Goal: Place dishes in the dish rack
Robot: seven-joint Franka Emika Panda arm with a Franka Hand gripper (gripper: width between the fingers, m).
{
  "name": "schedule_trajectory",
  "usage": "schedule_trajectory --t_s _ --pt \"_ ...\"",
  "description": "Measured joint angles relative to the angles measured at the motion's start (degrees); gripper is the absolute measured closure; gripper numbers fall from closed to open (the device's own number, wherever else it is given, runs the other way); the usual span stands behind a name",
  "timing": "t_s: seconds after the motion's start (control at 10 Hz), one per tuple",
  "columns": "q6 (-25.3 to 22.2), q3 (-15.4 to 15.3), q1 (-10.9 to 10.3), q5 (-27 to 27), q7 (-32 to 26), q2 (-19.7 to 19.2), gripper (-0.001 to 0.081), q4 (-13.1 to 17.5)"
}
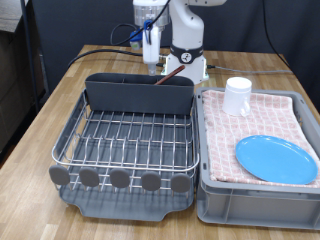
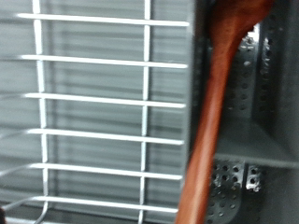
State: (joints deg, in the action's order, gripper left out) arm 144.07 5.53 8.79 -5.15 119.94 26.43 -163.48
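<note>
The chrome wire dish rack sits on its dark grey tray, with the long grey caddy along its far side. The reddish-brown wooden spoon leans inside the caddy. In the wrist view the spoon runs slantwise beside the rack wires. My gripper hangs just above the caddy, towards the exterior view's left of the spoon, with nothing visible between its fingers. The bright-blue plate and the white cup lie on the checked cloth in the bin.
The grey bin lined with pink checked cloth stands against the rack on the exterior view's right. The robot base and cables stand behind the rack. All of it rests on a wooden table.
</note>
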Motion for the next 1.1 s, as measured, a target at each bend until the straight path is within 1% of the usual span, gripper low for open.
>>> schedule_trajectory --t_s 0.1,0.2,0.4,0.6,0.7,0.8,0.9,1.0,1.1 --pt "-1.08 -2.29 -0.34 -0.88 0.61 1.30 0.0016 0.70" --pt "-2.90 -4.22 -1.14 -1.05 0.56 2.21 0.0016 1.80" --pt "-6.49 -6.96 -4.17 -1.05 -1.11 2.67 0.0007 4.47" --pt "-9.71 -7.93 -8.50 -0.47 -6.86 2.00 0.0004 7.32" --pt "-9.84 -7.97 -10.78 -0.12 -9.92 1.24 0.0004 8.69" --pt "-9.84 -7.52 -12.01 0.07 -12.98 -0.22 0.0004 9.80" --pt "-9.84 -7.56 -11.75 0.04 -11.70 -0.21 0.0004 9.78" --pt "-9.16 -7.73 -11.79 -0.57 -12.11 -0.39 0.0004 10.08" --pt "-8.87 -8.21 -12.11 -1.04 -13.37 -1.21 0.0004 11.47"
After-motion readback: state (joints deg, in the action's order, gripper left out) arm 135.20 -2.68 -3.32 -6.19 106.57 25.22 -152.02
